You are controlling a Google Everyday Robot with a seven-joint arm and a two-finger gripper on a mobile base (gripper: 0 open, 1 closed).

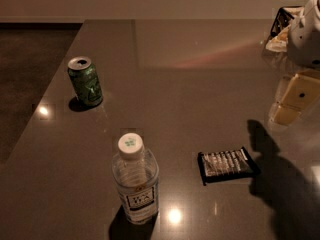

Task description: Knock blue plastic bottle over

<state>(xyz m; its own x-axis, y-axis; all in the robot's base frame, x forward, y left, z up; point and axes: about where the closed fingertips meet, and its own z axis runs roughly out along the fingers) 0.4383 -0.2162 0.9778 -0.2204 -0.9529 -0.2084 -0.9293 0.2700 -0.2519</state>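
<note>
The blue plastic bottle point(135, 184) stands upright near the front of the table. It is clear, with a white screw cap and a white-and-dark label band. My gripper point(287, 106) hangs at the far right, above the table surface and well to the right of the bottle. It is apart from the bottle and touches nothing. The arm's white wrist shows above it at the right edge.
A green drink can point(86, 81) stands upright at the back left. A flat black snack packet point(227, 165) lies between the bottle and my gripper. A dark tray with items point(282, 26) sits at the back right. The table's left edge point(45, 91) runs diagonally.
</note>
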